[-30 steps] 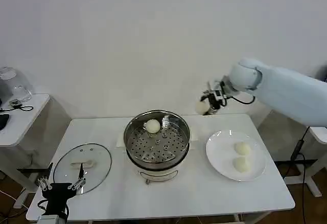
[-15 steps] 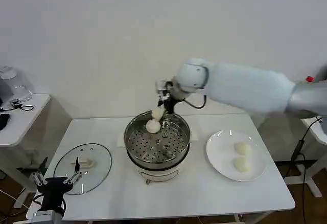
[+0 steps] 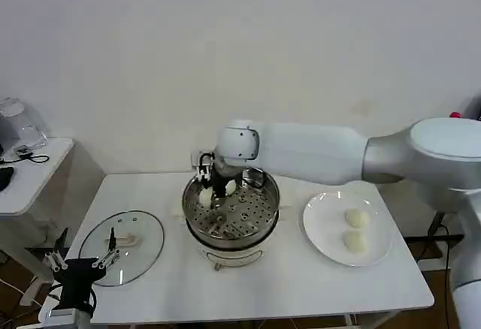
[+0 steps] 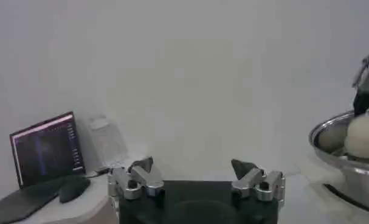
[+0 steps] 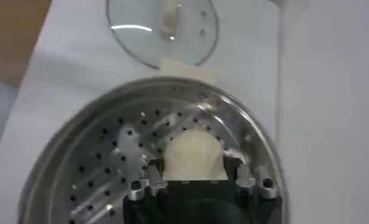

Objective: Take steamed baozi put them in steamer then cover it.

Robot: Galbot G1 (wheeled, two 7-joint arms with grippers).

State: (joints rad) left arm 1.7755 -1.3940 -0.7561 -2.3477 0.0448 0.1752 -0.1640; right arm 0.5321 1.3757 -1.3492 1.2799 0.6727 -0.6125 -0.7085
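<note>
The right gripper (image 3: 207,188) is gripping a baozi (image 5: 193,157) over the steamer (image 3: 259,215) (9 o'clock side) while the left gripper (image 4: 196,177) is idling wide.

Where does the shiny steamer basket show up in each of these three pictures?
Head view: the steamer stands mid-table, with the right gripper inside it.
Left wrist view: its rim and wall sit far off, beyond the open, idle left gripper.
Right wrist view: its perforated floor lies close under the right gripper.
Shared landmark: the steamed baozi held in the right gripper, inside the basket.
</note>
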